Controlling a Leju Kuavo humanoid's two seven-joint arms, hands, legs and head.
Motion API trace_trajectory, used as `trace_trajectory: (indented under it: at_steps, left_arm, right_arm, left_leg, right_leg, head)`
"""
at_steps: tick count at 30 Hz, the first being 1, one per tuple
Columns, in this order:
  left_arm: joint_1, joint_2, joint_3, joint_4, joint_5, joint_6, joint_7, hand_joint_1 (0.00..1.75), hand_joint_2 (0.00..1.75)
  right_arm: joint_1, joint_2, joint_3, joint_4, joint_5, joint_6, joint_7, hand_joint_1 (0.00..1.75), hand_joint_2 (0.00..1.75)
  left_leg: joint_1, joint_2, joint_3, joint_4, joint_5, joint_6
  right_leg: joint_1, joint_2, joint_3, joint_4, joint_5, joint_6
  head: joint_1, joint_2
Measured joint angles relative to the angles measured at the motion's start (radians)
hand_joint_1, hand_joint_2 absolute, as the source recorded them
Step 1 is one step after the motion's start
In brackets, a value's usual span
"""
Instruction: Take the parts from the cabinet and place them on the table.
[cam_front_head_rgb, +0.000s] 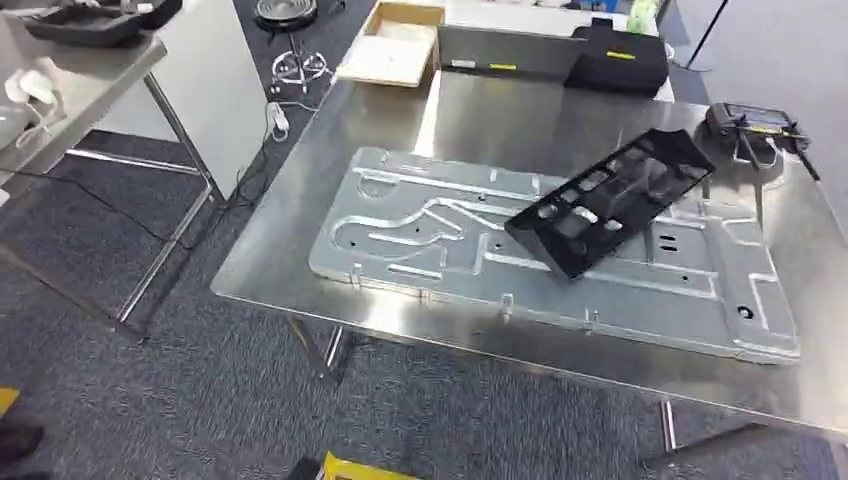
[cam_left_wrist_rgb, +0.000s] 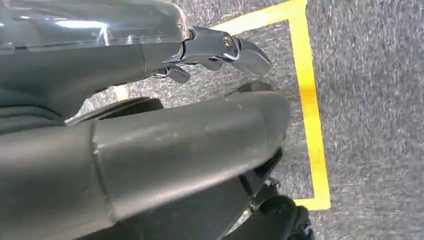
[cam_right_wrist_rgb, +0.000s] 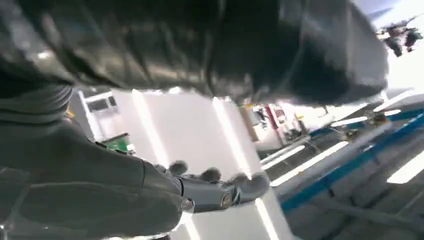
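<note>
A large silver stamped metal plate (cam_front_head_rgb: 430, 235) lies flat on the steel table (cam_front_head_rgb: 520, 120). A black perforated part (cam_front_head_rgb: 610, 200) rests tilted across the plate's right half. In the left wrist view my left hand (cam_left_wrist_rgb: 165, 135) hangs over grey carpet, its thick thumb (cam_left_wrist_rgb: 210, 135) apart from the fingers (cam_left_wrist_rgb: 225, 47), with nothing in it. My right hand (cam_right_wrist_rgb: 150, 195) shows in the blurred right wrist view, turned up toward a ceiling. Its fingers (cam_right_wrist_rgb: 225, 192) stretch out and hold nothing.
At the table's far edge stand a cardboard box (cam_front_head_rgb: 395, 45), a grey metal case (cam_front_head_rgb: 500, 50) and a black box (cam_front_head_rgb: 620, 55). A handheld controller (cam_front_head_rgb: 755, 125) lies at the right. A second table (cam_front_head_rgb: 70, 80) stands at left. Yellow floor tape (cam_left_wrist_rgb: 310, 100) marks the carpet.
</note>
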Motion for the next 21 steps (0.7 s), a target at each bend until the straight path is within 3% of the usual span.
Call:
trace_trajectory:
  at_steps: [1,3,5,6,7,8,9,11,12,13,14,15,16,17,19,20,21]
  left_arm:
    - [0.0,0.0,0.0,0.0,-0.001,0.0,0.0,0.0,0.0]
    - [-0.002,0.0,0.0,0.0,-0.001,0.003,-0.007,0.0,0.0]
    - [-0.005,0.0,0.0,0.0,0.004,0.013,-0.016,0.0,0.0]
    - [-0.006,0.001,0.0,0.0,0.008,0.018,-0.022,0.0,0.0]
    - [-0.008,0.001,0.001,0.0,0.014,0.02,-0.026,0.0,0.0]
    - [-0.01,0.001,0.002,0.0,0.02,0.02,-0.032,0.0,0.0]
    - [-0.012,0.001,0.006,0.0,0.026,0.02,-0.037,0.0,0.0]
    - [-0.02,0.002,0.008,0.0,0.027,0.02,-0.047,0.0,0.0]
    - [-0.022,0.005,0.008,-0.001,0.028,0.023,-0.048,0.0,0.0]
    - [-0.022,0.004,0.008,-0.001,0.029,0.026,-0.054,0.0,0.0]
    - [-0.022,0.004,0.008,-0.001,0.034,0.028,-0.056,0.0,0.0]
    - [-0.021,0.005,0.011,-0.001,0.035,0.032,-0.062,0.0,0.0]
    - [-0.017,0.005,0.012,-0.001,0.036,0.034,-0.07,0.0,0.0]
    - [-0.016,0.004,0.013,0.0,0.036,0.037,-0.08,0.0,0.0]
    - [-0.014,0.006,0.015,-0.001,0.036,0.053,-0.091,0.0,0.0]
    - [-0.011,0.006,0.015,-0.001,0.035,0.058,-0.097,0.0,0.0]
    - [-0.007,0.006,0.016,0.0,0.034,0.064,-0.099,0.0,0.0]
  right_arm:
    - [0.008,0.0,-0.007,-0.005,0.0,0.002,-0.001,0.0,0.0]
    - [0.022,0.0,-0.022,-0.018,-0.002,0.003,-0.016,0.0,0.0]
    - [0.029,0.003,-0.035,-0.022,-0.005,-0.007,-0.05,0.0,0.0]
    - [0.029,0.01,-0.039,-0.022,-0.006,-0.015,-0.068,0.0,0.0]
    - [0.03,0.016,-0.041,-0.022,-0.006,-0.021,-0.079,0.0,0.0]
    - [0.03,0.026,-0.043,-0.02,-0.006,-0.031,-0.092,0.0,0.0]
    - [0.031,0.035,-0.044,-0.016,-0.006,-0.042,-0.108,0.0,0.0]
    - [0.031,0.051,-0.047,-0.006,-0.006,-0.066,-0.133,0.0,0.0]
    - [0.032,0.06,-0.049,0.0,-0.006,-0.077,-0.137,0.0,0.0]
    - [0.022,0.072,-0.049,0.012,-0.006,-0.088,-0.143,0.0,0.0]
    - [0.017,0.083,-0.049,0.026,-0.004,-0.1,-0.148,0.0,0.0]
    - [0.017,0.095,-0.049,0.04,-0.004,-0.109,-0.156,0.0,0.0]
    - [0.018,0.102,-0.049,0.051,-0.005,-0.113,-0.166,0.0,0.0]
    - [0.019,0.11,-0.049,0.064,-0.01,-0.123,-0.177,0.0,0.0]
    - [0.015,0.122,-0.051,0.086,-0.022,-0.147,-0.198,0.0,0.0]
    - [0.02,0.131,-0.053,0.096,-0.031,-0.161,-0.208,0.0,0.0]
    - [0.032,0.147,-0.058,0.11,-0.038,-0.179,-0.221,0.0,0.0]
  left_leg:
    - [-0.001,0.0,-0.007,0.005,0.001,-0.005]
    - [0.004,0.004,-0.036,0.081,-0.094,-0.019]
    - [0.009,0.004,-0.079,0.231,-0.194,-0.026]
    - [0.011,0.004,-0.089,0.292,-0.227,-0.028]
    - [0.011,0.004,-0.078,0.306,-0.234,-0.027]
    - [0.011,0.004,-0.041,0.273,-0.224,-0.023]
    - [0.009,0.004,0.017,0.198,-0.201,-0.015]
    - [0.0,0.004,0.16,0.0,-0.163,0.011]
    - [-0.004,0.005,0.173,-0.03,-0.172,0.017]
    - [-0.006,0.006,0.167,-0.035,-0.151,0.017]
    - [-0.011,0.006,0.163,-0.035,-0.149,0.02]
    - [-0.011,0.006,0.16,-0.036,-0.142,0.029]
    - [-0.011,0.006,0.158,-0.056,-0.125,0.039]
    - [-0.005,0.009,0.158,-0.073,-0.095,0.039]
    - [-0.005,0.009,0.141,-0.083,-0.069,0.046]
    - [-0.005,0.011,0.128,-0.082,-0.06,0.045]
    - [-0.005,0.012,0.117,-0.081,-0.053,0.044]
  right_leg:
    - [-0.008,-0.002,-0.009,-0.005,0.01,-0.011]
    - [-0.007,-0.007,-0.026,-0.005,0.028,-0.027]
    - [-0.006,-0.009,-0.05,-0.004,0.046,-0.029]
    - [-0.005,-0.009,-0.064,-0.004,0.055,-0.03]
    - [-0.004,-0.009,-0.076,-0.004,0.065,-0.029]
    - [-0.002,-0.008,-0.089,-0.004,0.075,-0.029]
    - [0.001,-0.008,-0.1,-0.004,0.085,-0.028]
    - [0.001,-0.009,-0.114,-0.003,0.106,-0.025]
    - [0.005,-0.01,-0.115,-0.007,0.113,-0.017]
    - [0.001,-0.011,-0.112,-0.013,0.121,-0.008]
    - [-0.005,-0.012,-0.112,-0.019,0.128,-0.001]
    - [-0.005,-0.011,-0.109,-0.032,0.14,0.009]
    - [-0.004,-0.011,-0.106,-0.047,0.153,0.019]
    - [-0.01,-0.012,-0.113,-0.037,0.141,0.017]
    - [-0.006,-0.009,-0.139,0.04,0.03,0.021]
    - [-0.006,-0.008,-0.159,0.117,-0.025,0.025]
    - [-0.006,-0.008,-0.175,0.192,-0.056,0.029]
  head:
    - [0.001,0.0]
    - [0.001,0.0]
    - [0.001,0.0]
    - [0.0,0.0]
    - [0.0,0.0]
    - [0.0,0.0]
    - [0.0,0.0]
    - [0.0,0.0]
    - [0.001,0.0]
    - [0.0,0.0]
    - [-0.002,0.0]
    - [-0.002,0.0]
    - [-0.002,0.0]
    - [-0.001,0.0]
    - [-0.001,0.0]
    - [0.0,0.0]
    - [-0.001,0.0]
